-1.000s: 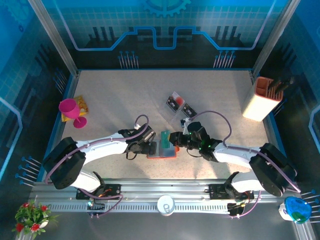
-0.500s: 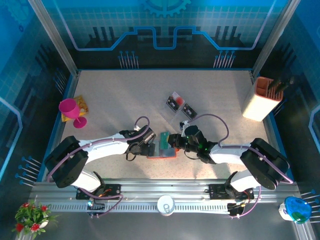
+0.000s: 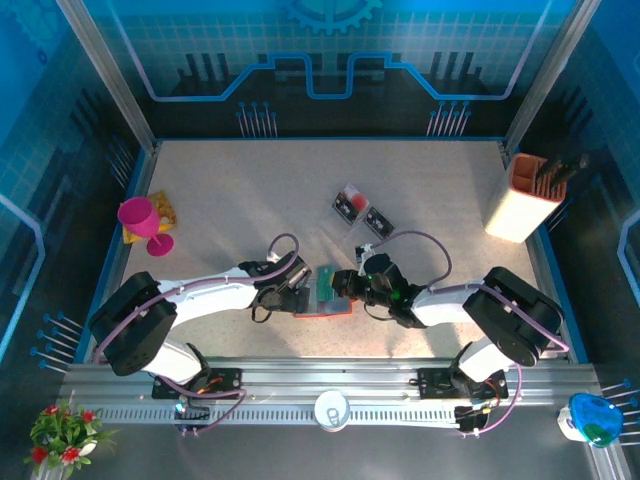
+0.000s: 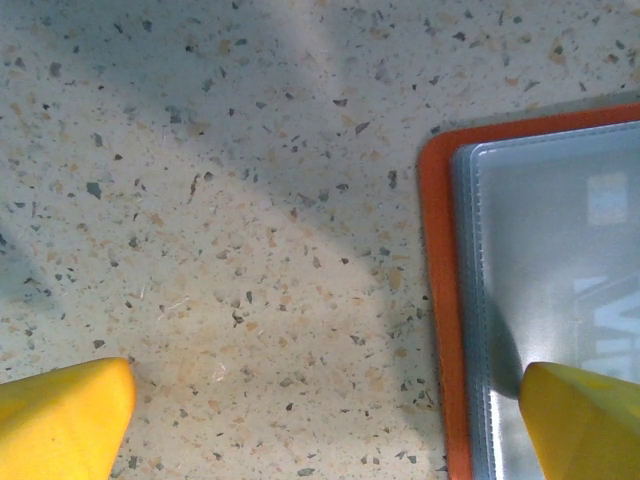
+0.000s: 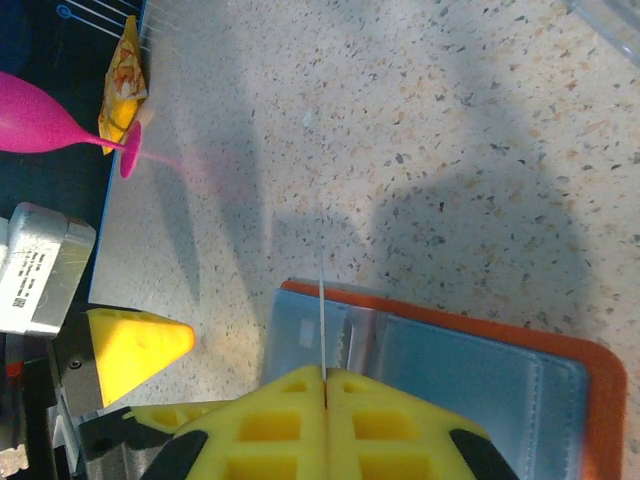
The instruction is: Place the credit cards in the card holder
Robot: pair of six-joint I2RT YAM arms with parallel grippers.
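Note:
The card holder [image 3: 322, 303] lies open on the table in front of both arms, orange-red with clear pockets [image 5: 470, 370]. My right gripper [image 3: 348, 285] is shut on a teal credit card [image 3: 329, 278], seen edge-on as a thin line [image 5: 322, 310] standing over the holder's left pocket. The right gripper's jaws [image 5: 325, 375] are pressed together on it. My left gripper [image 3: 293, 290] is open at the holder's left edge [image 4: 440, 300]; one yellow fingertip [image 4: 585, 420] rests over the clear pocket, the other [image 4: 60, 420] over bare table. Two more credit cards [image 3: 350, 203] [image 3: 378, 220] lie behind in clear trays.
A pink goblet [image 3: 140, 220] and a yellow packet [image 3: 163, 210] stand at the left edge. A white and orange pen holder [image 3: 525, 195] is at the back right. A paper cup [image 3: 331, 408] sits on the front rail.
The right arm has folded and its gripper has moved a little left with the teal card, further over the open holder. The left arm has stayed put.

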